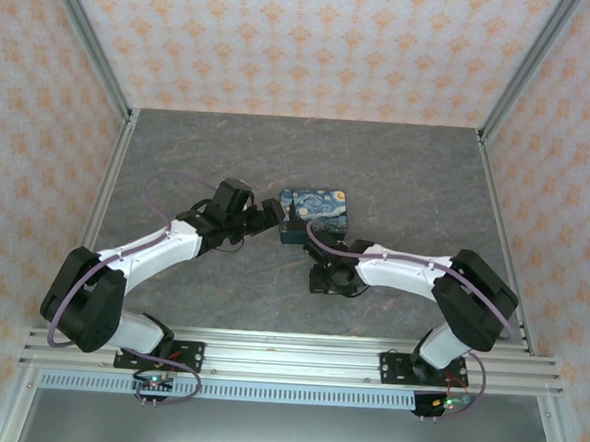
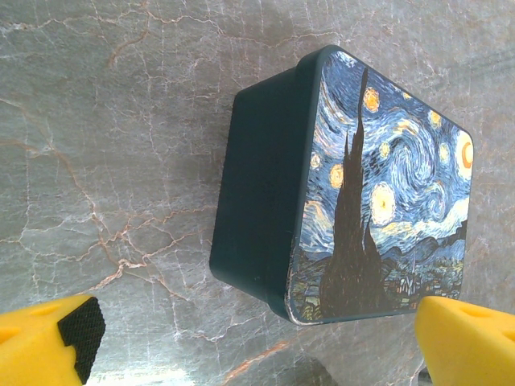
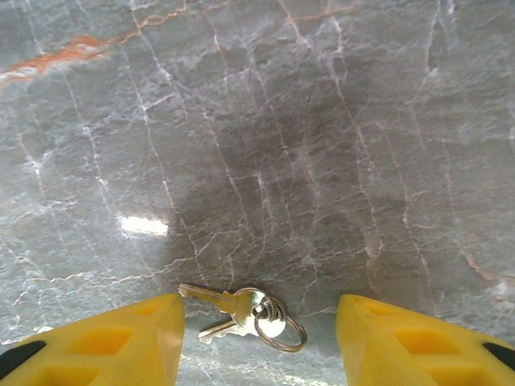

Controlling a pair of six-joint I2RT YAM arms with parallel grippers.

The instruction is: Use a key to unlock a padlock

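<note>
At six o'clock in my right wrist view, the key point(image 3: 211, 296) lies flat on the marble table point(image 3: 322, 121), joined to a second key point(image 3: 219, 326) by a ring point(image 3: 286, 332). It sits between the spread fingers of my right gripper point(image 3: 259, 310), touching neither. From overhead, that gripper is at six o'clock from the blue box point(image 1: 316, 211). My left gripper point(image 1: 271, 216), jaws wide apart, is at the box's nine o'clock.

From above I see my left gripper point(image 1: 273, 216) just beside the blue box point(image 1: 316, 210), my right gripper point(image 1: 323, 280) nearer me over the grey table point(image 1: 178, 164)
</note>
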